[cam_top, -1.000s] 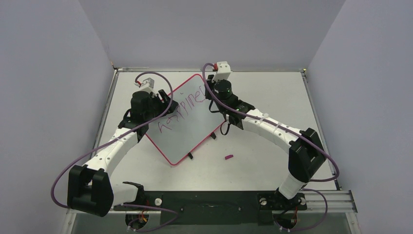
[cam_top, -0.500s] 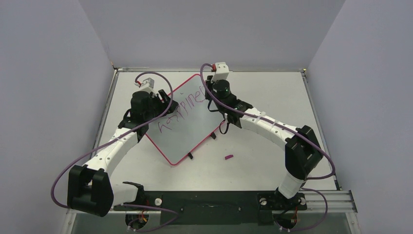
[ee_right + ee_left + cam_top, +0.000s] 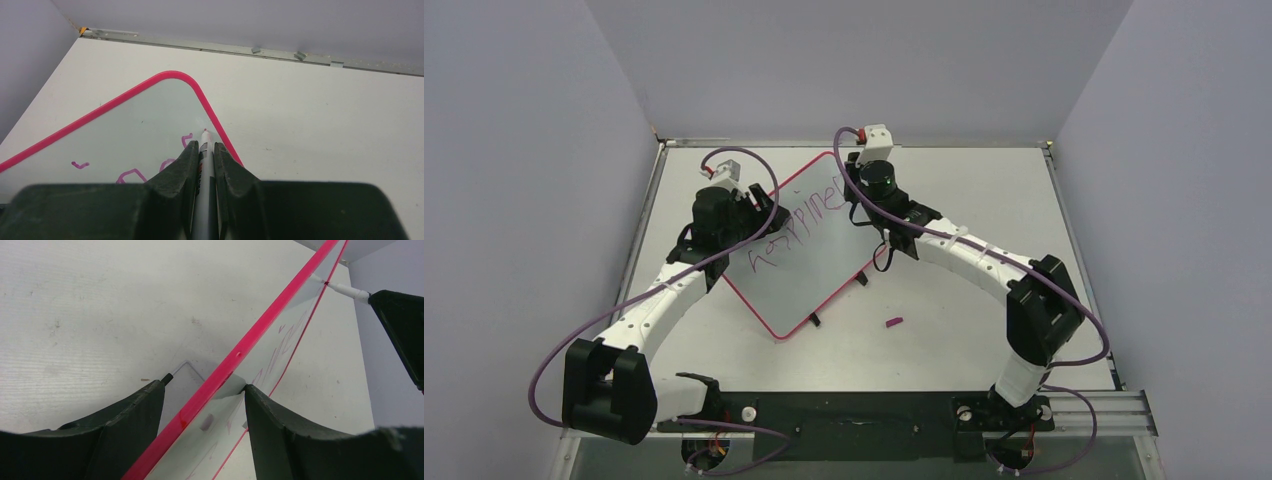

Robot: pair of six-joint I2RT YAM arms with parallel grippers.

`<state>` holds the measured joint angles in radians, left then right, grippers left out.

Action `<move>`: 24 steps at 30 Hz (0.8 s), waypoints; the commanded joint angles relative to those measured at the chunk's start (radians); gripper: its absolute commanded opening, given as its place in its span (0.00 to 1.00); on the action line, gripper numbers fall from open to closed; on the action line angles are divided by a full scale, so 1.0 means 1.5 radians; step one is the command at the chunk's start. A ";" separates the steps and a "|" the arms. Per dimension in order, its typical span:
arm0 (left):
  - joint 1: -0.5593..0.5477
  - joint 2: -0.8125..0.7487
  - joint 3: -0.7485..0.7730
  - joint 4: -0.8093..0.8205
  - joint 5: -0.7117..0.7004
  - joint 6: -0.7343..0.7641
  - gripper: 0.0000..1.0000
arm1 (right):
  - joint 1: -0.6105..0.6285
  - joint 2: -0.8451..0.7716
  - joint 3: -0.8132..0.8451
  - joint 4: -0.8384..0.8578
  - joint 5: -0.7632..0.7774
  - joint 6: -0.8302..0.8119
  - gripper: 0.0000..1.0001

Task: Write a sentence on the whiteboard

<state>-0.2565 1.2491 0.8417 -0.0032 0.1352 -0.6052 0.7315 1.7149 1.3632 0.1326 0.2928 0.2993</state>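
**Right arm has crept toward the far corner; no fresh stroke seen.**

Over the last second your right claw (image 3: 202,150) has eased slightly down and to the left, and from above the sentence (image 3: 799,228) reads no longer than it did. That claw is closed tight on the pen (image 3: 205,170). The pen tip sits just inside the red frame at the far corner of the whiteboard (image 3: 814,275), past the last purple letter (whether it touches, I cannot tell). The whiteboard stands propped at a slant, askew on the table (image 3: 984,190) between the arms. Your left claw (image 3: 202,390) stands partly open astride the board's left edge, with a gap showing on one side. My judgement is that the line has run out of room there, so the next word needs a lower row. The pen cap (image 3: 892,322) lies on the table near the board.
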 commanded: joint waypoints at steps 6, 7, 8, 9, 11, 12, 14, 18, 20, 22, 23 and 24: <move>-0.017 0.009 -0.018 0.021 -0.001 0.039 0.46 | -0.003 0.010 0.022 0.005 -0.025 0.005 0.00; -0.017 0.010 -0.017 0.020 -0.001 0.039 0.46 | -0.003 0.010 0.021 0.005 -0.025 0.006 0.00; -0.017 0.010 -0.017 0.020 -0.001 0.039 0.46 | -0.003 0.008 0.021 0.005 -0.028 0.007 0.00; -0.018 0.010 -0.017 0.020 -0.001 0.039 0.46 | -0.002 0.008 0.020 0.005 -0.030 0.008 0.00; -0.017 0.011 -0.017 0.021 -0.001 0.039 0.46 | -0.001 0.006 0.018 0.006 -0.034 0.010 0.00; -0.018 0.011 -0.017 0.021 0.000 0.039 0.46 | 0.000 0.007 0.017 0.006 -0.035 0.011 0.00; -0.017 0.011 -0.017 0.021 0.000 0.039 0.47 | 0.001 0.006 0.018 0.007 -0.037 0.012 0.00; -0.017 0.011 -0.017 0.021 0.000 0.039 0.46 | 0.007 0.007 0.015 0.007 -0.038 0.014 0.00; -0.017 0.012 -0.018 0.021 0.000 0.039 0.47 | 0.009 0.006 0.011 0.007 -0.040 0.016 0.00; -0.017 0.012 -0.017 0.021 0.001 0.039 0.46 | 0.011 0.005 0.007 0.006 -0.041 0.018 0.00; -0.017 0.012 -0.017 0.022 0.001 0.038 0.46 | 0.012 0.004 0.006 0.006 -0.041 0.018 0.00; -0.017 0.012 -0.017 0.022 0.001 0.039 0.46 | 0.012 0.004 0.003 0.006 -0.042 0.019 0.00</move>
<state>-0.2565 1.2491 0.8417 -0.0074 0.1234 -0.6125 0.7353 1.7264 1.3640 0.1291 0.2577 0.3080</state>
